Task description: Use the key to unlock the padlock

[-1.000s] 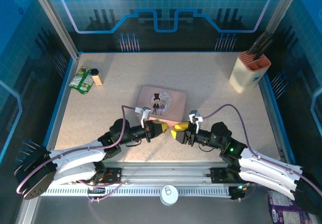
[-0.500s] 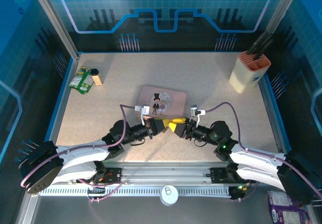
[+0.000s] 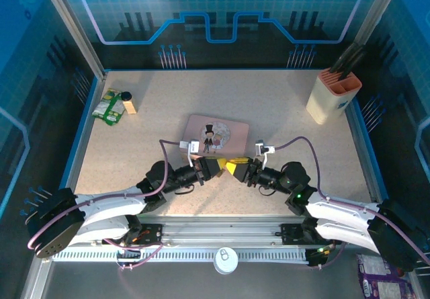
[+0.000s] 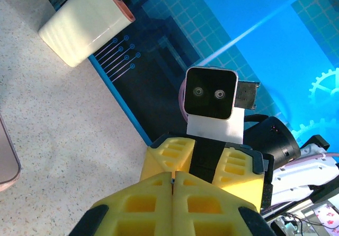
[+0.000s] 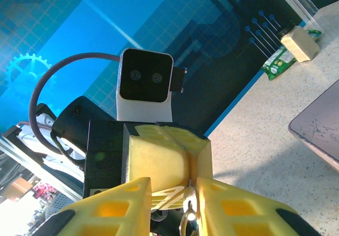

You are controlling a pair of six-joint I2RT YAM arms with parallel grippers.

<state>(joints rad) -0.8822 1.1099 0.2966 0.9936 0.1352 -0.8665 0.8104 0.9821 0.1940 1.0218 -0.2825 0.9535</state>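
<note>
Padlock, right wrist view: a small brass-coloured loop sits low in the narrow gap between the fingers of the right hand, which are still closing on it. I take it for the padlock, though little of it shows. Left hand faces it nose to nose, just beyond.

Left wrist view: left hand's fingers are pressed together along their seam. Whether the key is pinched there I cannot tell. Right hand is straight ahead, touching or nearly so. Pink tin edge is at left on the surface.

Top view: both hands meet tip to tip above the surface, at the tin's near edge.

Progress (judgement): pickup and alignment look done. Insertion, turn and shackle release remain, none confirmed.

Versus 1.0 s ago: the hands then stood apart with a gap, and the right arm has swung in. Versus 0.5 s ago: practically unchanged.
</note>
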